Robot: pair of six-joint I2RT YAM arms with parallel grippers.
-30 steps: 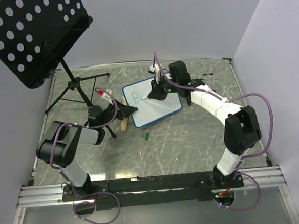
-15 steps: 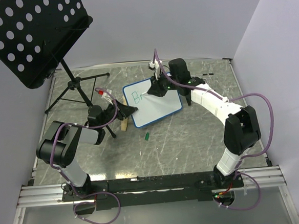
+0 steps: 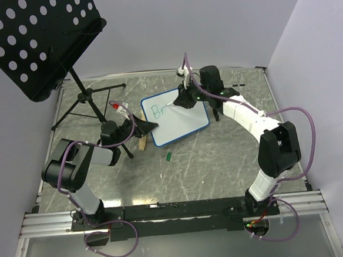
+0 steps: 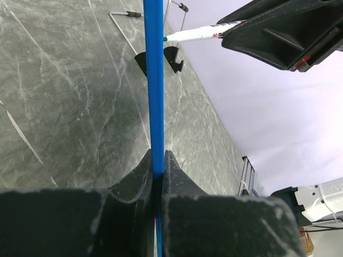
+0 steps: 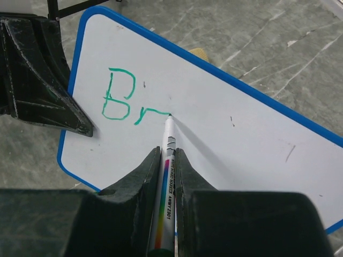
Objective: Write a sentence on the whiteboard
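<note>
The whiteboard (image 3: 180, 126), white with a blue rim, is held tilted above the grey table. It also shows in the right wrist view (image 5: 236, 150). My left gripper (image 3: 149, 126) is shut on its left rim, seen as a blue edge (image 4: 154, 80) between the jaws (image 4: 157, 160). My right gripper (image 3: 181, 102) is shut on a white marker (image 5: 169, 134), its tip touching the board just right of the green letters "Br" (image 5: 126, 99). The letters show small in the top view (image 3: 155, 111). The marker (image 4: 198, 35) and right gripper (image 4: 278, 32) also show in the left wrist view.
A black perforated music stand (image 3: 35, 38) stands at the back left, its tripod legs (image 3: 82, 108) near my left arm. A green marker cap (image 3: 169, 157) lies in front of the board. A wooden block (image 3: 142, 143) sits under the board's left corner.
My right gripper has moved to the right with the marker. A green "r" has been added after the "B". The left arm and board have not moved.
</note>
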